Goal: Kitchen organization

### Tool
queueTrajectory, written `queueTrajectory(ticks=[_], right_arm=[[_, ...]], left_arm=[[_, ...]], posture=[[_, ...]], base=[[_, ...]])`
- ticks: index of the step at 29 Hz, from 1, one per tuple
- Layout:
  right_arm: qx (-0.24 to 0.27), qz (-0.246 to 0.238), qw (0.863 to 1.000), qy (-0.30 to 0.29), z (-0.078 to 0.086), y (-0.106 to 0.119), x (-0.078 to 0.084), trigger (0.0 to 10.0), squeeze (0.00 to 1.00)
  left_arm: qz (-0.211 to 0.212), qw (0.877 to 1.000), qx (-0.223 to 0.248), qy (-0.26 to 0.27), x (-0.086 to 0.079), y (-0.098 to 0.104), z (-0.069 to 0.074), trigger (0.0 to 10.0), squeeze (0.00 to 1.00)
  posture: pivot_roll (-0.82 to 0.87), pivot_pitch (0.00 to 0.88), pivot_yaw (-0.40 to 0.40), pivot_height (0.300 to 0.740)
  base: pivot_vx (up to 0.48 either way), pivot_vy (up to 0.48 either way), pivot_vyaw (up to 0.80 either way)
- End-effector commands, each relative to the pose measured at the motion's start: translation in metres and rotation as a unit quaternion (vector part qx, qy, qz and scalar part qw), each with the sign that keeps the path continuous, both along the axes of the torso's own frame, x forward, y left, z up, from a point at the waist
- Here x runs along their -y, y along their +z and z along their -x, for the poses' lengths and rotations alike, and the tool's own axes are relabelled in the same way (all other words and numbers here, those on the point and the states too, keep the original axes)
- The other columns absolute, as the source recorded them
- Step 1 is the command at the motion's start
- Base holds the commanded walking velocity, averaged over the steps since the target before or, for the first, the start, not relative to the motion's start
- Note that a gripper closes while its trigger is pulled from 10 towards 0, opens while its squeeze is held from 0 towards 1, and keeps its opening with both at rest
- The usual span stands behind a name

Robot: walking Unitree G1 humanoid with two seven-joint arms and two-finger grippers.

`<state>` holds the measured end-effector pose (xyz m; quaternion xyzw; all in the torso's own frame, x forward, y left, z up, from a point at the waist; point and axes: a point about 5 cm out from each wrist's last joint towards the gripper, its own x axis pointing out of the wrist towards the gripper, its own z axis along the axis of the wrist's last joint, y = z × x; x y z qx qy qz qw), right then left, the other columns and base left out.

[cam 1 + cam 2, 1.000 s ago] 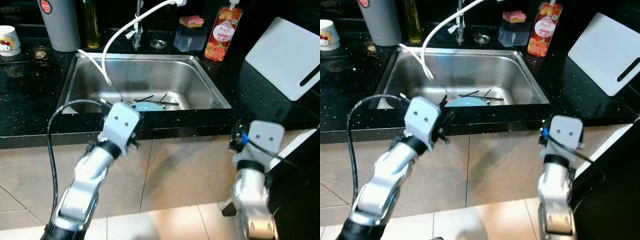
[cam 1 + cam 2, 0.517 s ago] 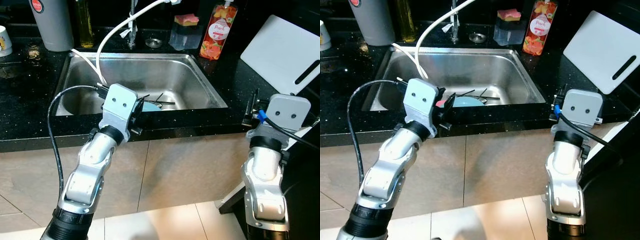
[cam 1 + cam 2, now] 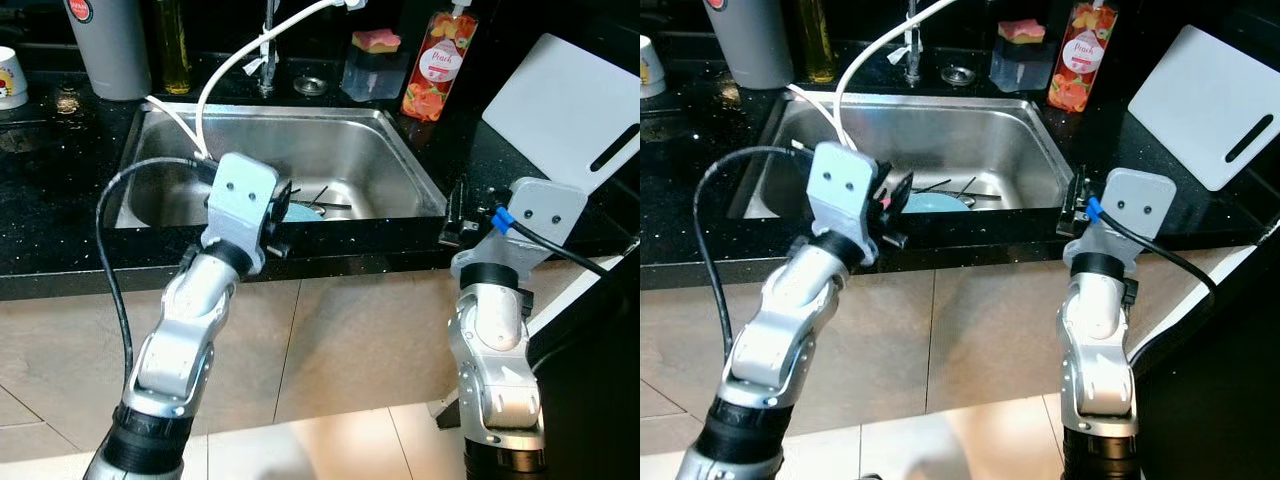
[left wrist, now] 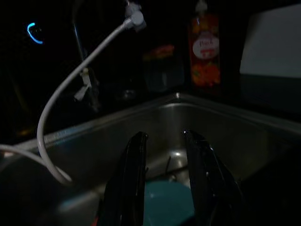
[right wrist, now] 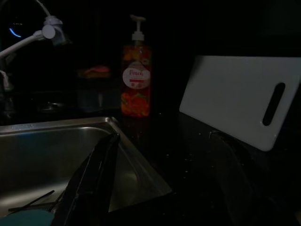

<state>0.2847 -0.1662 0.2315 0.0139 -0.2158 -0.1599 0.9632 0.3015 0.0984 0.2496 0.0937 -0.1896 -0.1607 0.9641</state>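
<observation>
A steel sink [image 3: 330, 135] is set in the black counter, holding a light blue plate [image 3: 937, 203] and several thin dark utensils [image 3: 322, 198]. My left gripper [image 3: 284, 203] hovers at the sink's front rim, just above the near edge of the plate. Its black fingers [image 4: 135, 165] stand a little apart, open, with nothing between them. My right gripper [image 3: 455, 212] is raised at the sink's front right corner over the counter. It is open wide, and one finger [image 5: 96, 174] shows pointing along the sink's right rim.
Behind the sink stand a faucet with a white hose [image 3: 245, 65], a sponge holder [image 3: 370, 65] and an orange soap bottle [image 3: 432, 65]. A white cutting board [image 3: 565, 110] leans upright at the back of the right counter. A grey canister [image 3: 112, 45], an oil bottle [image 3: 174, 45] and a mug [image 3: 10, 80] stand at the left.
Both arms have risen. My right gripper came up from just above the counter edge to the sink's front right corner. My left gripper lifted to the sink's front rim.
</observation>
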Motion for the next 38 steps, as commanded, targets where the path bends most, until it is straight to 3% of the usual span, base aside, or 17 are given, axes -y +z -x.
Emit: queueTrajectory(ticks=[1,11,18,38], right_arm=[[-0.006,-0.007,1.000,-0.007,-0.001,-0.001,0.004,10.0,0.00],[0.012,-0.005,0.999,-0.043,-0.001,0.012,0.018,10.0,0.00],[0.025,0.004,0.999,-0.044,-0.003,0.019,0.019,10.0,0.00],[0.006,-0.004,1.000,-0.026,-0.008,0.012,0.011,10.0,0.00]], left_arm=[[0.001,1.000,-0.011,-0.004,0.003,-0.004,-0.002,10.0,0.00],[0.002,0.999,0.042,-0.007,0.004,0.028,-0.009,10.0,0.00],[0.015,0.998,0.062,-0.014,0.008,0.039,-0.010,10.0,0.00],[0.004,0.999,0.049,-0.012,0.009,0.026,-0.011,10.0,0.00]], posture=[[0.18,0.056,-0.089,0.740],[0.18,0.054,-0.081,0.740],[0.19,0.043,-0.078,0.740],[0.19,0.020,-0.089,0.740]], base=[[0.000,0.000,0.00],[0.000,0.000,0.00],[0.000,0.000,0.00],[0.000,0.000,0.00]])
